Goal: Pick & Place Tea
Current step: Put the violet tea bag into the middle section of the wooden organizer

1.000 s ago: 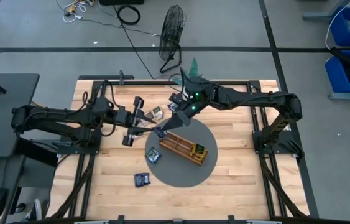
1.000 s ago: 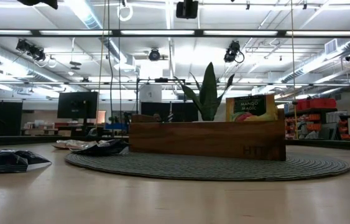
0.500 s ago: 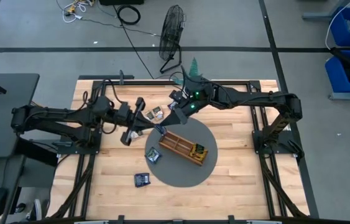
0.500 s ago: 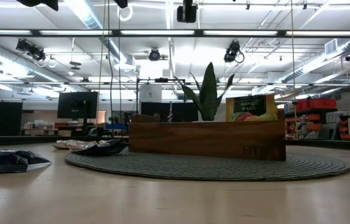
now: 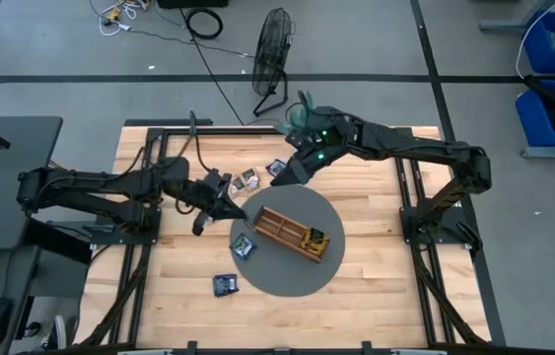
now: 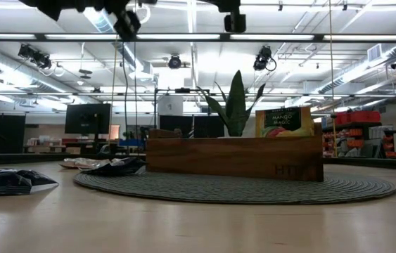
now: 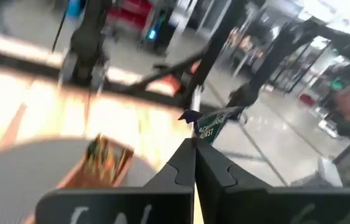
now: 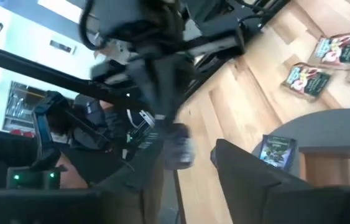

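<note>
Tea, small flat square sachets, mostly not yet in place: task judged early, one packed and one in hand.

Pale wooden table [image 5: 376,286] carrying a round grey woven mat [image 5: 287,281] at centre. On the mat, set at an angle, a long brown wooden compartment tray [image 5: 282,237].

Left gripper [image 5: 230,209] raised at the mat's far-left edge, just left of the tray's far end, fingers pinched tight on a dark green sachet [image 7: 211,123] that sticks out past the fingertips. Probably about to be carried over a compartment and released.

Right gripper [image 5: 285,174] raised over the table beyond the mat's far edge, fingers apart and, as far as the blurred wrist view allows, holding nothing.

Done so far: one yellow-green sachet [image 5: 316,240] standing upright in the tray's right-hand end compartment; other compartments apparently bare.

Left to do:
- a small cluster of pale and dark sachets [image 5: 249,179] lying flat on the table, far side, between the two grippers
- one dark sachet [image 5: 244,247] flat on the mat's left edge, just beside the tray
- one navy sachet [image 5: 225,285] flat on bare wood, near-left of the mat
</note>
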Available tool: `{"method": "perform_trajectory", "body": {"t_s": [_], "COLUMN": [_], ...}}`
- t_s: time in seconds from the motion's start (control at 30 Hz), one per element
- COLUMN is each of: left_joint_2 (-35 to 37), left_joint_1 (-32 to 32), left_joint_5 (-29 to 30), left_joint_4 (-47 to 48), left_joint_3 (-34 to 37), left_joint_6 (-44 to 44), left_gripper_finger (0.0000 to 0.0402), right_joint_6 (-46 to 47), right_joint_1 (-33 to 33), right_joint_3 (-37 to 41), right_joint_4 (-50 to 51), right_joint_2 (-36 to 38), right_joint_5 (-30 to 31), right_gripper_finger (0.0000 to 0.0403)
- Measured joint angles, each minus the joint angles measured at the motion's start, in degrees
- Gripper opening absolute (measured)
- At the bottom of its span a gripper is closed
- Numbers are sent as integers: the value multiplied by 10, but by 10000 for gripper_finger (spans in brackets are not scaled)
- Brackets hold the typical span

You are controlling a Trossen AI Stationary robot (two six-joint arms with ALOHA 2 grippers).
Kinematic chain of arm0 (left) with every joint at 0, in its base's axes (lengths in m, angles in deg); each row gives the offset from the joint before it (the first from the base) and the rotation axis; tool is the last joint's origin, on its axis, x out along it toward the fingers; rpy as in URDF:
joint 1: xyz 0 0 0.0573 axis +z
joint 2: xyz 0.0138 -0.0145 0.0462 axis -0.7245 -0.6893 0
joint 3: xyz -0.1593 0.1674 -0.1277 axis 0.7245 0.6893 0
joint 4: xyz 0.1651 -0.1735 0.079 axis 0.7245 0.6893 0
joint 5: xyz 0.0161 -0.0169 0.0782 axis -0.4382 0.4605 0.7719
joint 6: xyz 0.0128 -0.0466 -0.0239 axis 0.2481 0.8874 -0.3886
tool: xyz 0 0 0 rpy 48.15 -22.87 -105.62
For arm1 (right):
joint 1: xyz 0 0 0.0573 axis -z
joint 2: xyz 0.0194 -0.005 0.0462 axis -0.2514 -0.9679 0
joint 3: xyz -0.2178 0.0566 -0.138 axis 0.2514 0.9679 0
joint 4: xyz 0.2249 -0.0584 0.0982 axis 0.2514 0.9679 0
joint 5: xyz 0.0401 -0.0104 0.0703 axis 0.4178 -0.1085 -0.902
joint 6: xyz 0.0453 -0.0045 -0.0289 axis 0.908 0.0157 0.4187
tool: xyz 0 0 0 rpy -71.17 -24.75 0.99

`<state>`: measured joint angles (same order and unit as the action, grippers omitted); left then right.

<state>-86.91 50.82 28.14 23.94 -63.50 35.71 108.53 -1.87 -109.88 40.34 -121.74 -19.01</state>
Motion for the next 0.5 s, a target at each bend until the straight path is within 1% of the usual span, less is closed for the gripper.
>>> {"method": "perform_trajectory", "body": {"t_s": [0.1, 0.2, 0.37, 0.43, 0.5], "left_joint_2": [-6, -17, -32, -42, -50], "left_joint_1": [14, 33, 58, 66, 71], "left_joint_5": [8, 10, 4, -5, -12], "left_joint_4": [50, 80, 84, 78, 85], "left_joint_3": [0, 0, 0, 0, 1], "left_joint_6": [27, 62, 120, 141, 162], "left_gripper_finger": [2, 2, 2, 2, 2], "right_joint_6": [-7, -10, -14, -21, -26], "right_joint_1": [-2, -10, -29, -38, -45], "right_joint_3": [0, 0, 0, 0, 0], "right_joint_4": [3, 10, 13, 31, 52], "right_joint_2": [1, -3, -14, -20, -25], "right_joint_5": [8, 12, 30, 53, 92], "right_gripper_finger": [157, 157, 153, 153, 155]}}
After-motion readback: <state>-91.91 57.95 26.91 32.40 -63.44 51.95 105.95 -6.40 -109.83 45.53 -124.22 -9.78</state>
